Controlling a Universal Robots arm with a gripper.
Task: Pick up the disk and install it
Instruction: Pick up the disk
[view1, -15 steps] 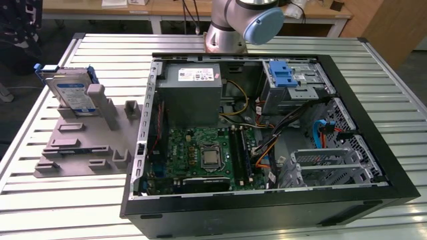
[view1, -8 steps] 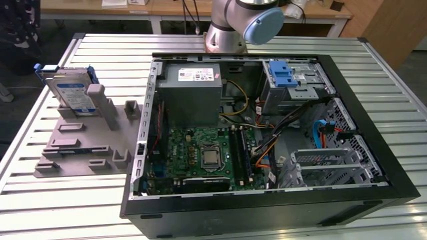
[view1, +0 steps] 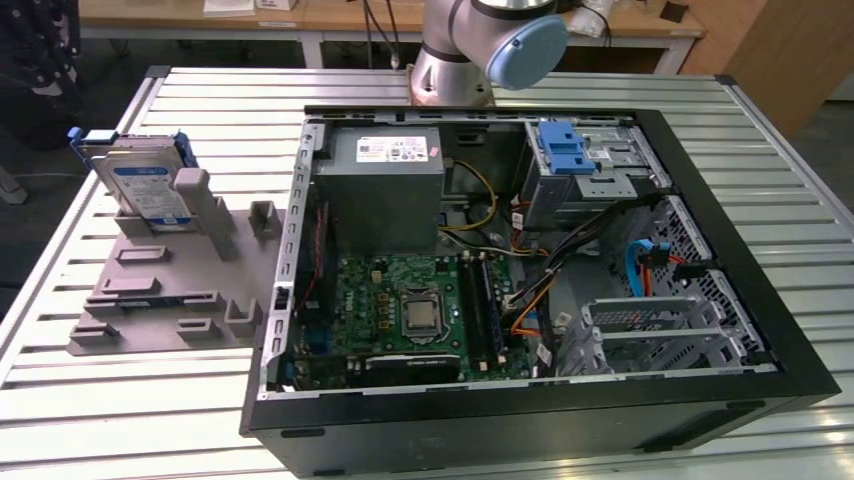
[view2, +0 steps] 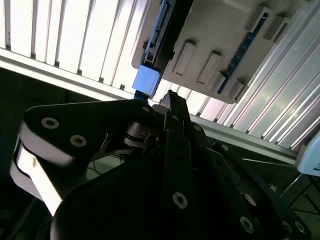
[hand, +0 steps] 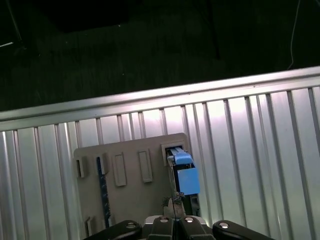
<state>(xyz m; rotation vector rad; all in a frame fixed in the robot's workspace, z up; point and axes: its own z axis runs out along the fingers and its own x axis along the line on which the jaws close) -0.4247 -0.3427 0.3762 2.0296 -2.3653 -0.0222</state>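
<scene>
With my pincer (hand: 174, 212) closed on nothing, I risk toppling the upright disk (hand: 186, 179) from its holder (hand: 130, 200).

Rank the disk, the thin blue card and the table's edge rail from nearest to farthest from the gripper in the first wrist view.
1. The disk, on edge in the grey holder, right before the gripper.
2. The thin blue card, across the holder.
3. The table's edge rail, beyond the holder.

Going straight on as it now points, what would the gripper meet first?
Likely the disk, standing on edge in the grey holder, straight ahead of the gripper in the first wrist view; depth is unclear.
</scene>
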